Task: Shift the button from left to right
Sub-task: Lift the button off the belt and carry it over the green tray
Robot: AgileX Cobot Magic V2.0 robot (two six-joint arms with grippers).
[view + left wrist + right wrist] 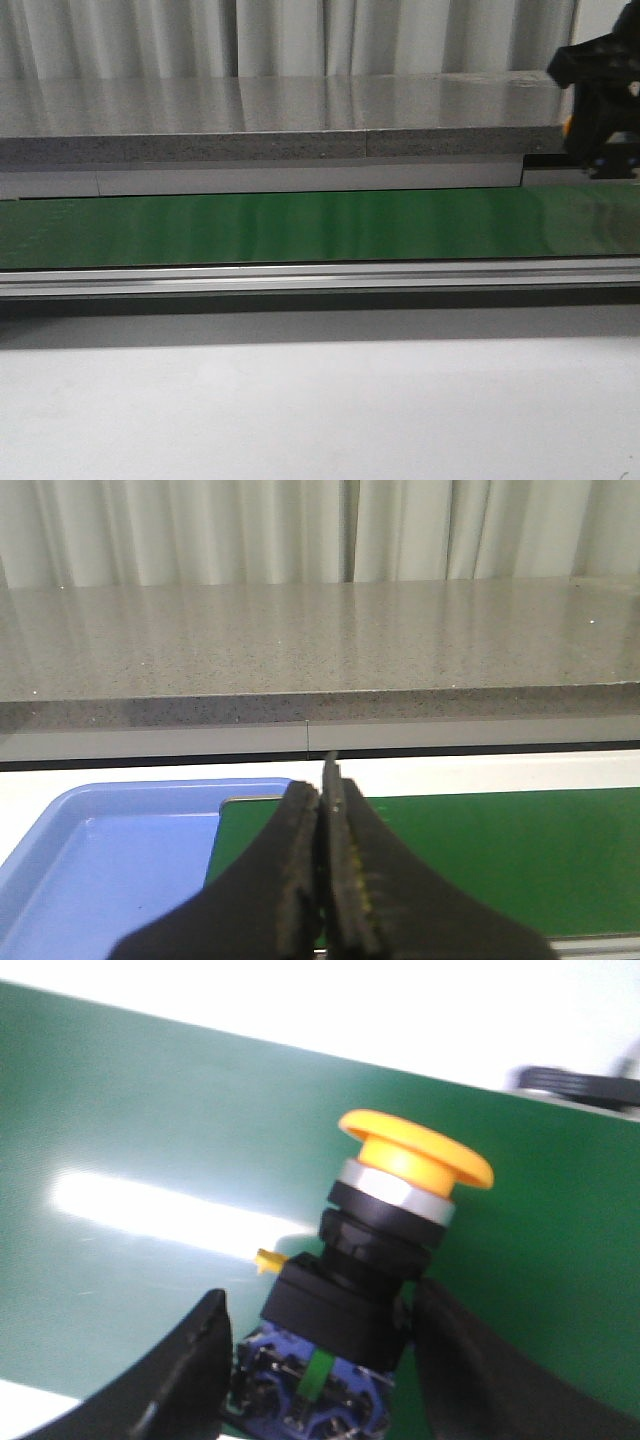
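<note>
The button [400,1210] has a yellow-orange cap, a black body and a blue base with a green mark. It sits tilted between the fingers of my right gripper [322,1300], which is shut on its base and body, over the green belt [150,1140]. In the front view my right gripper [603,110] hangs at the far right above the belt [300,225], with a bit of orange [567,125] at its edge. My left gripper [322,785] is shut and empty, over the left end of the belt [500,850].
A blue tray [100,870] lies beside the belt's left end. A grey stone counter [280,125] runs behind the belt. An aluminium rail [300,275] edges the belt's front side, with a white table surface [300,410] in front of it.
</note>
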